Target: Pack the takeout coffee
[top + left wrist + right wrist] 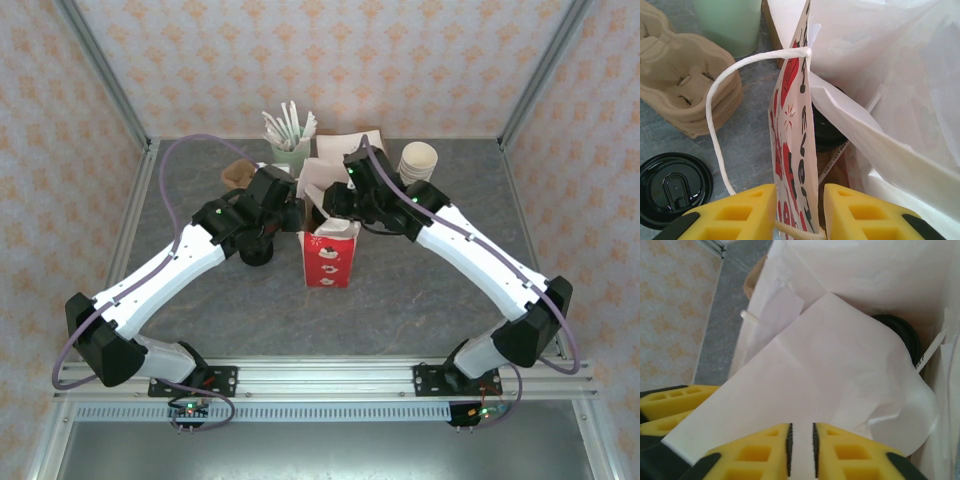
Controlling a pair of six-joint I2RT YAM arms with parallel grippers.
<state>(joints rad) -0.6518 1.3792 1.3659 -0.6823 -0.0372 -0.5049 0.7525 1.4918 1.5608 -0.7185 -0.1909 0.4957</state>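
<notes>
The red-and-white paper bag (330, 255) stands upright mid-table with its mouth open. Deep inside it sits the takeout coffee, its round black lid (829, 131) partly covered by white paper; the lid's edge (901, 332) also peeks out in the right wrist view. My left gripper (800, 192) straddles the bag's printed side wall (790, 135) and its string handle, with its jaws apart and not pressing the paper. My right gripper (801, 426) hovers over a white inner flap (805, 370); a narrow slit separates its pads and nothing is pinched. Both grippers meet over the bag's mouth (315, 208).
A second black lid (672, 187) on a dark cup (258, 250) stands left of the bag. Brown cardboard cup carriers (680, 85) lie behind it. The mint cup with white sticks (291, 150) and a stack of cream cups (418, 162) stand at the back.
</notes>
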